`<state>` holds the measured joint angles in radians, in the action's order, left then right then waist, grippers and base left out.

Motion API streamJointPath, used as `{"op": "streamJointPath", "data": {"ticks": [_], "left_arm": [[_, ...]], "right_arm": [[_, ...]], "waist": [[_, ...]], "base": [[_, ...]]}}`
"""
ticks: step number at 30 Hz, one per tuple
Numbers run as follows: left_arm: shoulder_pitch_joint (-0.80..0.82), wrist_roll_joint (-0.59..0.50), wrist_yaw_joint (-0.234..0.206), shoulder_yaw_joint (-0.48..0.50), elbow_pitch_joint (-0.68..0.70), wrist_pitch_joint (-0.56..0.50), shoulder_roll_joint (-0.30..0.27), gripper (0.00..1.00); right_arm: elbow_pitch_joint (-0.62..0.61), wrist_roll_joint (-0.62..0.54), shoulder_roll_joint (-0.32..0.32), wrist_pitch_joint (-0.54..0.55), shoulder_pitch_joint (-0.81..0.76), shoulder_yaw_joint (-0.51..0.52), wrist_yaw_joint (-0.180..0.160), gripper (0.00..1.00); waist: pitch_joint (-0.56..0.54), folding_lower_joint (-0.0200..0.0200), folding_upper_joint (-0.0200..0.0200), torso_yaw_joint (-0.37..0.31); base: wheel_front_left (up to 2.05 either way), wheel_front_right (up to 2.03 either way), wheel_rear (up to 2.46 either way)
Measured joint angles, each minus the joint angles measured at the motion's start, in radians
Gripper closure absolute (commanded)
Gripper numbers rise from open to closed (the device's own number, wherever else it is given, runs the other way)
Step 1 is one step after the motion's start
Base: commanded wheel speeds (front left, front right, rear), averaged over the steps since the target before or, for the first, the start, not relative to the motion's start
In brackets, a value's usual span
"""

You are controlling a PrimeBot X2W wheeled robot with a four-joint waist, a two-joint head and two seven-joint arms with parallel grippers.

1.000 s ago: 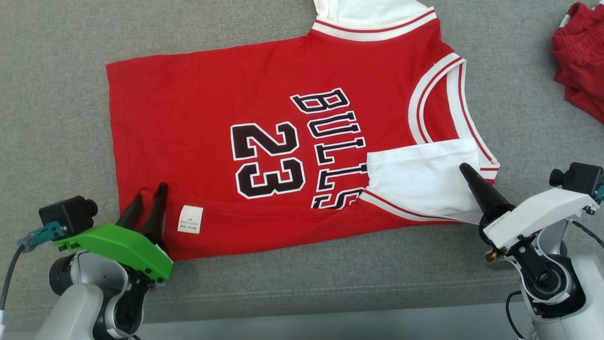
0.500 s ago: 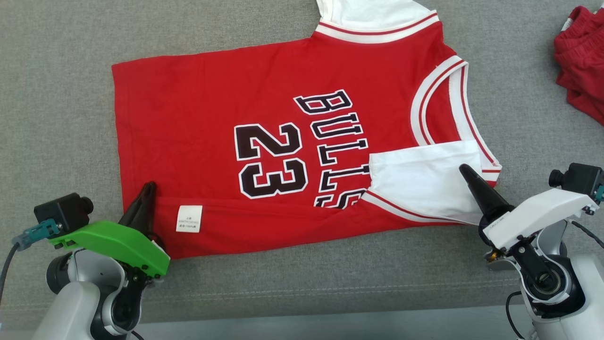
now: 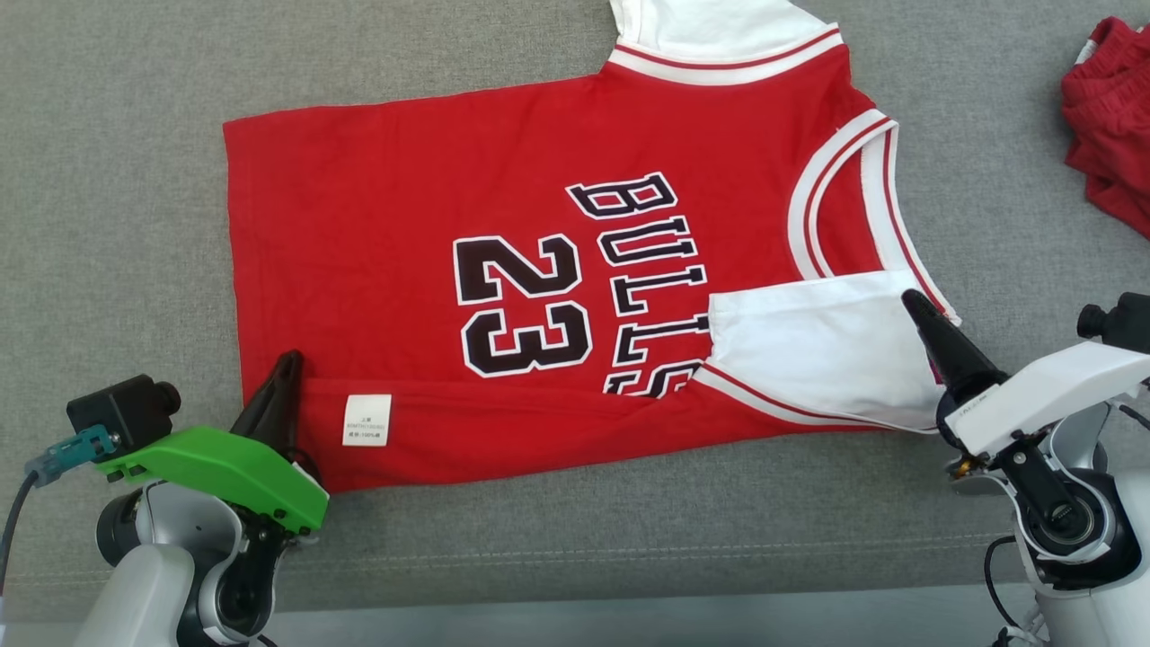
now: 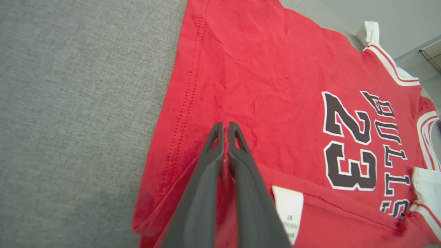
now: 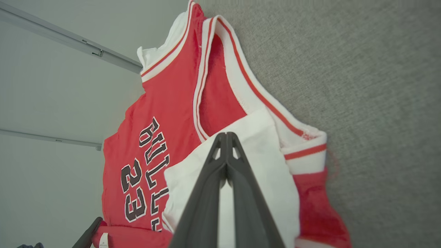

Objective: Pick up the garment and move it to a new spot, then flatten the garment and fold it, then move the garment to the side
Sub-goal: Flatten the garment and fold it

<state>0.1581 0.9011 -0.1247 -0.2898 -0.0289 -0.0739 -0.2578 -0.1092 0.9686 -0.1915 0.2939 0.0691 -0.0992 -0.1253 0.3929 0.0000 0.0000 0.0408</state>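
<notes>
Clearly the left claw [image 3: 289, 359] pinches the hem corner of the red jersey [image 3: 404, 225] and the right claw [image 3: 909, 298] its white sleeve [image 3: 809, 346], the cloth spread on grey upholstery [image 3: 117, 180]; best lift both evenly, edge taut.

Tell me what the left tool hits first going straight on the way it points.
The jersey itself: the left tool is shut on its folded near edge, and straight ahead lies more plain red cloth. Whether it would plough in or skim over is unclear.
</notes>
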Motion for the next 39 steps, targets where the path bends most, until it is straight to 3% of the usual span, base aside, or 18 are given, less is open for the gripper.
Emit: {"op": "streamJointPath", "data": {"ticks": [6, 7, 8, 9, 10, 15, 20, 39], "left_arm": [[-0.002, -0.002, 0.0, 0.009, 0.008, -0.006, 0.014, 1.0], [-0.004, -0.005, 0.0, 0.009, 0.009, -0.007, 0.016, 1.0], [-0.004, -0.005, 0.0, 0.009, 0.009, -0.007, 0.016, 1.0], [-0.005, -0.006, 0.0, 0.01, 0.01, -0.011, 0.016, 1.0], [-0.006, -0.007, 0.0, 0.01, 0.011, -0.014, 0.017, 1.0], [-0.02, -0.007, 0.0, 0.027, 0.016, -0.015, 0.021, 1.0], [-0.02, -0.013, 0.0, 0.03, 0.025, -0.024, 0.023, 1.0], [-0.021, -0.048, 0.0, 0.04, 0.047, -0.041, 0.046, 1.0]], "right_arm": [[-0.004, 0.0, -0.009, 0.001, 0.011, 0.009, 0.0, 0.97], [-0.003, -0.002, -0.011, 0.001, 0.011, 0.007, 0.0, 0.67], [-0.003, -0.002, -0.011, 0.001, 0.011, 0.007, 0.0, 0.54], [-0.003, -0.003, -0.013, 0.002, 0.011, 0.006, 0.0, 0.33], [-0.002, -0.005, -0.014, 0.002, 0.011, 0.005, 0.0, 0.0], [0.001, -0.026, -0.017, 0.001, 0.011, -0.004, 0.0, 0.0], [0.005, -0.081, -0.062, -0.012, 0.011, 0.006, 0.0, 0.0], [0.032, -0.081, -0.028, -0.012, -0.008, -0.016, 0.0, 0.0]], "waist": [[0.001, 0.0, 0.0, 0.009], [0.001, 0.0, 0.0, 0.011], [0.001, 0.0, 0.0, 0.011], [0.002, 0.0, 0.0, 0.012], [0.002, 0.0, 0.0, 0.013], [0.006, 0.0, 0.0, 0.01], [0.01, 0.0, 0.0, 0.005], [0.024, 0.0, 0.0, -0.002]], "base": [[0.0, 0.0, 0.0], [0.0, 0.0, 0.0], [0.0, 0.0, 0.0], [0.0, 0.0, 0.0], [0.0, 0.0, 0.0], [0.0, 0.0, 0.0], [0.0, 0.0, 0.0], [0.0, 0.0, 0.0]]}}
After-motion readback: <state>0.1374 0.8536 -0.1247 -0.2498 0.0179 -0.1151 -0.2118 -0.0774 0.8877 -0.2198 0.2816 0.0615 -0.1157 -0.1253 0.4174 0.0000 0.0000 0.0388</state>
